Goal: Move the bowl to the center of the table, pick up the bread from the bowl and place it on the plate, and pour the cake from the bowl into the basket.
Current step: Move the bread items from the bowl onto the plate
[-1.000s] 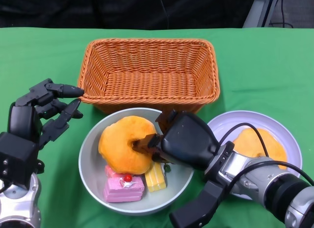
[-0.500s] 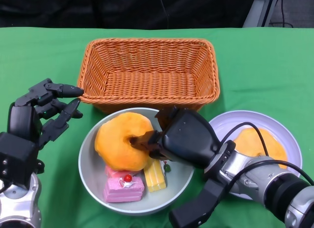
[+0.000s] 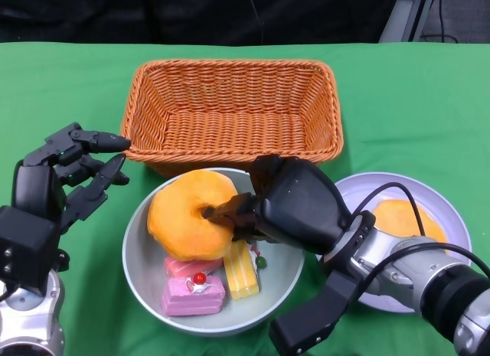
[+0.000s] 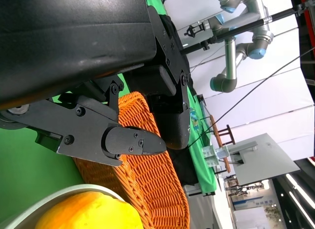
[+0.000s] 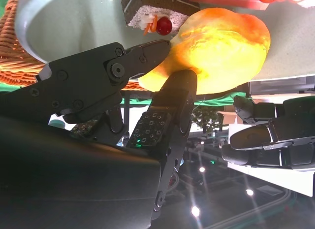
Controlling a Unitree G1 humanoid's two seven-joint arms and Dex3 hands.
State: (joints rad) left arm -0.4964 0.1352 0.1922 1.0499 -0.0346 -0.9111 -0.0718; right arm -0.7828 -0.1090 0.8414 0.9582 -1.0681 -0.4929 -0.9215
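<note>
A grey bowl (image 3: 142, 249) sits near the table's front, just before the orange wicker basket (image 3: 230, 111). My right hand (image 3: 287, 210) grips an orange ring-shaped bread (image 3: 187, 214) and holds it tilted above the bowl, a fingertip in its hole. In the right wrist view the bread (image 5: 221, 42) sits between the black fingers (image 5: 142, 54). A pink cake (image 3: 191, 291) and a yellow cake (image 3: 241, 272) lie in the bowl. A pale plate (image 3: 444, 210) at the right carries another orange bread (image 3: 402, 218). My left hand (image 3: 65, 176) hovers with fingers apart left of the bowl, holding nothing.
The basket holds nothing and stands at the table's middle back; its weave (image 4: 152, 175) also shows in the left wrist view. Green cloth (image 3: 406, 103) covers the table. Dark space lies beyond the far edge.
My right hand has lifted the ring bread a little. The left hand has stayed still.
</note>
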